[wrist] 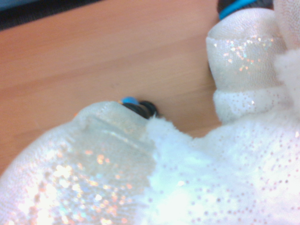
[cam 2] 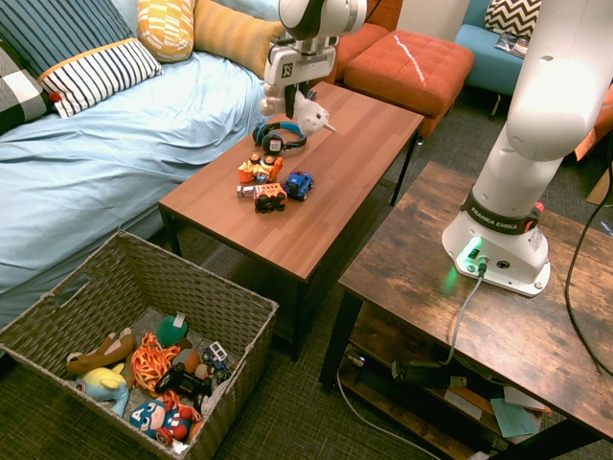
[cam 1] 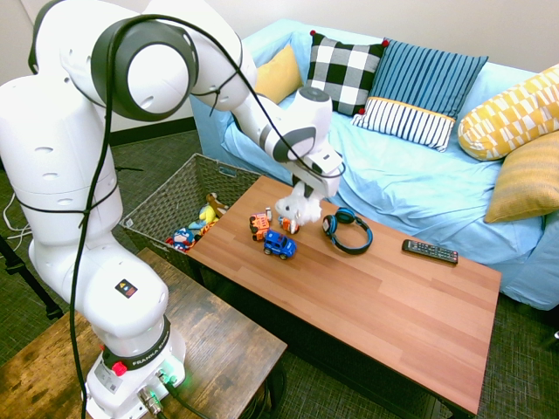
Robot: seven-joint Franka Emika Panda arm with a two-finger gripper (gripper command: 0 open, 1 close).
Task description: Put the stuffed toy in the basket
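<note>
The stuffed toy (wrist: 225,187) I hold is fluffy white plush with glittery, sequin-like patches on its feet. Below me the coffee table (cam 1: 393,305) shows smooth matt wood grain. The basket (cam 2: 144,287) looks woven, like rough wicker. The toy cars (cam 2: 273,182) are glossy plastic, and the sofa cover (cam 1: 410,175) is soft blue cloth

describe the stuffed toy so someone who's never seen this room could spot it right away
Find the long wooden coffee table in front of the blue sofa. Above its top the white arm's gripper holds the stuffed toy in the air. It is white and fluffy, unlike the small colourful toy cars and blue headphones below.
</note>
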